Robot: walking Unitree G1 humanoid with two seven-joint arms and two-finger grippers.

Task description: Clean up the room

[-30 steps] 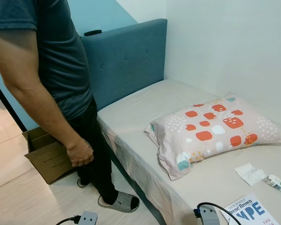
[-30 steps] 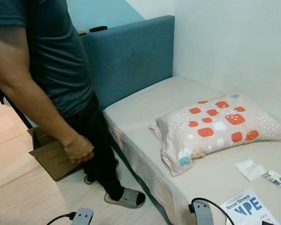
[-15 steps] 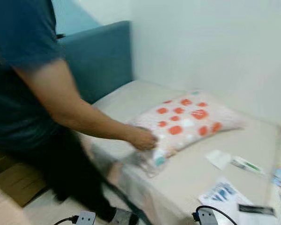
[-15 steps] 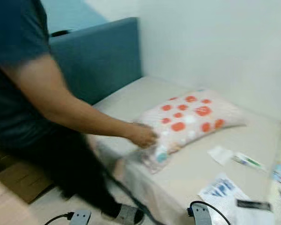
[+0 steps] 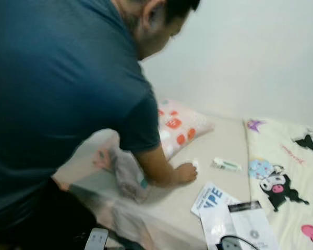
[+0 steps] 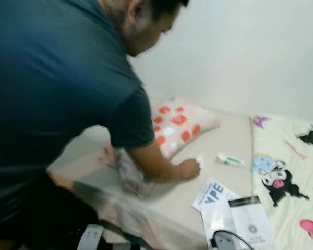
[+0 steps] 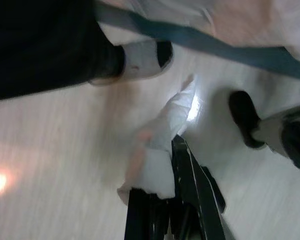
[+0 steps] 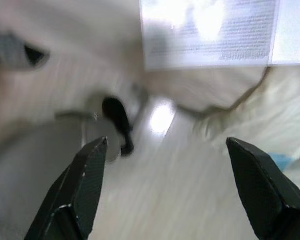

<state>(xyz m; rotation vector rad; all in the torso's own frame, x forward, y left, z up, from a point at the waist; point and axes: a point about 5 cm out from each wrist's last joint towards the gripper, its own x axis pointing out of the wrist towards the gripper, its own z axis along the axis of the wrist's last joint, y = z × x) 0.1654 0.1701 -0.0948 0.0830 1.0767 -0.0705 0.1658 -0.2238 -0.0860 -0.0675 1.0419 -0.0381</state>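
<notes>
White walls backed the bed point(image 5: 224, 156), where a person's hand point(image 5: 185, 173) pressed a tissue point(image 5: 195, 164) beside a tube point(image 5: 226, 165). Left gripper point(image 7: 162, 200) was clamped on a soft, light tissue wad point(image 7: 162, 145); right gripper point(image 8: 167, 190) gaped wide. Flat papers point(image 5: 235, 221) would need an edge pinch.

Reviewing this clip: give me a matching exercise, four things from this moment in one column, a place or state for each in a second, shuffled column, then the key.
1. person's hand
2. pillow
3. left gripper
4. right gripper

A. open above the floor
B. shut on a white wad
C. on the small white scrap on the bed
D. against the wall, behind the person's arm

Pairs: 1-C, 2-D, 3-B, 4-A
</notes>
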